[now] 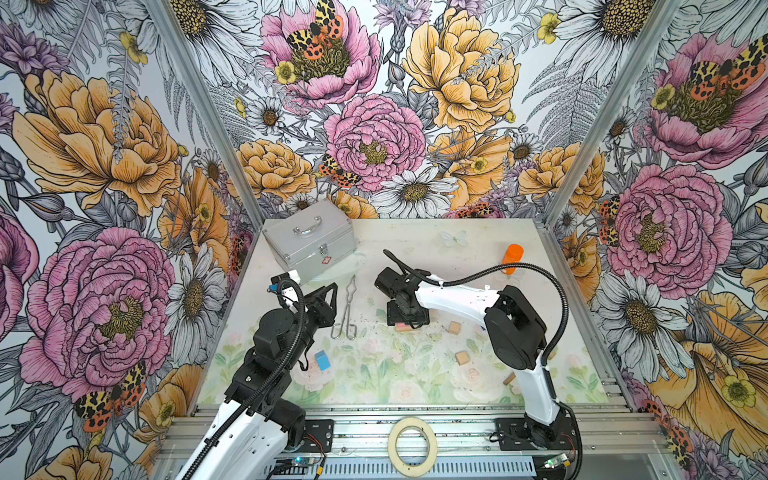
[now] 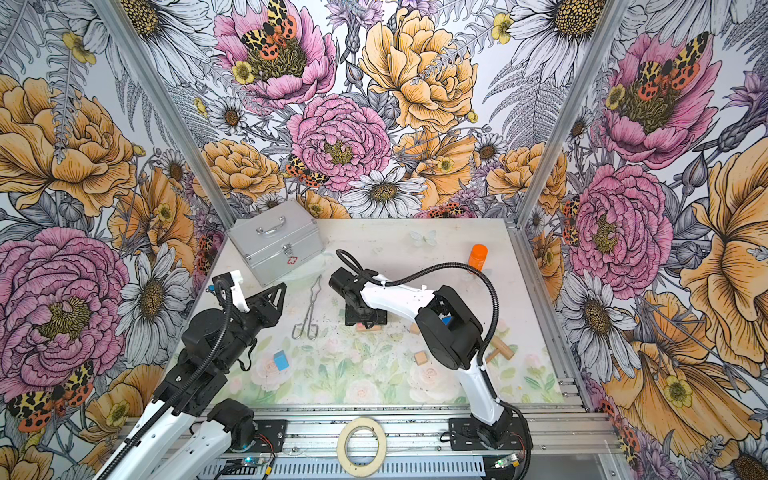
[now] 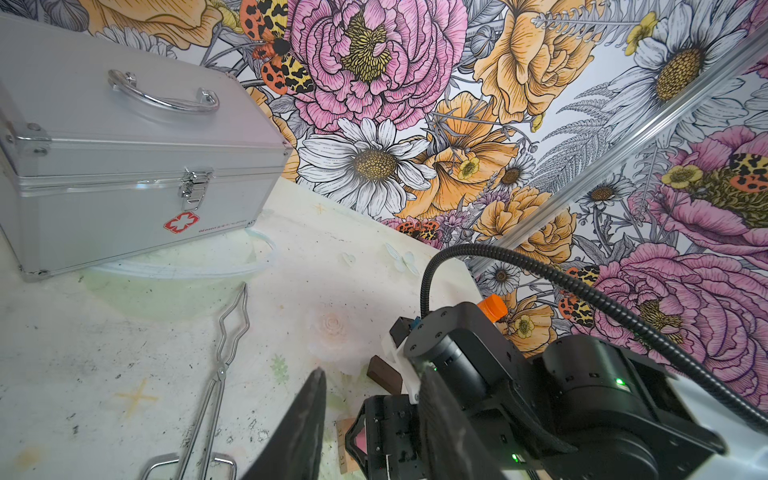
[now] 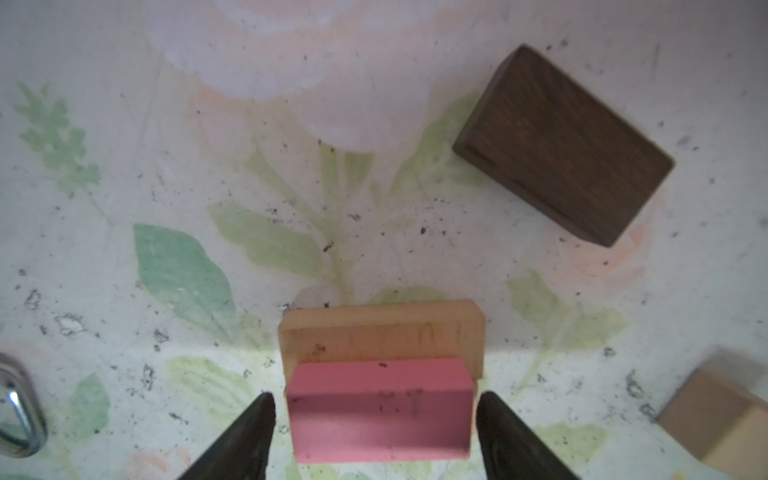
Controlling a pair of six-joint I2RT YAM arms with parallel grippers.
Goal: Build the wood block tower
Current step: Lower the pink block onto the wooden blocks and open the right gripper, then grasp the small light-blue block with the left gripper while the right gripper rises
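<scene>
A pink bar (image 4: 380, 411) lies on a tan bar (image 4: 380, 332), a two-layer wood block tower (image 1: 404, 326) at mid-table. My right gripper (image 4: 376, 398) hangs straight over it, open, with a gap between each finger and the pink bar's ends. A dark brown bar (image 4: 561, 145) lies flat just beyond. Loose wood blocks sit around: a blue cube (image 1: 322, 360) and two tan cubes (image 1: 454, 327) (image 1: 461, 357). My left gripper (image 1: 332, 291) hovers left of the tower, open and empty, with its fingers (image 3: 307, 415) pointing towards the right gripper.
A silver case (image 1: 309, 239) stands at the back left and metal tongs (image 1: 345, 307) lie between my two grippers. An orange bottle (image 1: 513, 257) stands at the back right. A tape roll (image 1: 412, 445) rests on the front rail.
</scene>
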